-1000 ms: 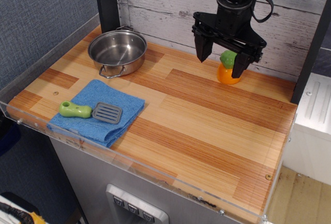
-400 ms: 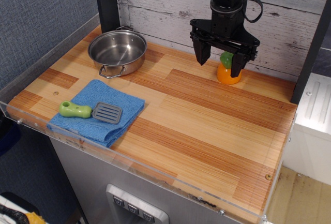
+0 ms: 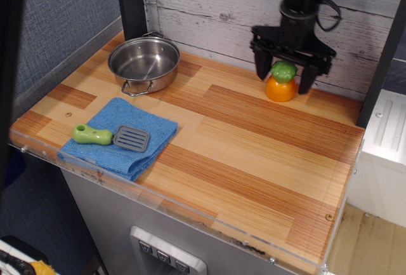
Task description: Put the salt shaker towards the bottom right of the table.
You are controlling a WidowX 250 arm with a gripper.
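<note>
My tool [image 3: 283,79] hangs spread wide around the salt shaker [image 3: 281,82], 1 finger on either side of it and neither touching it as far as I can tell. The shaker stands upright at the far right of the bench [image 3: 254,154], close to the back wall. I judge the main risk to be the glossy round body: if I close too high on the lumpy green cap, it could squirt out or tip. A finger arriving first could also shove it against the wall.
</note>
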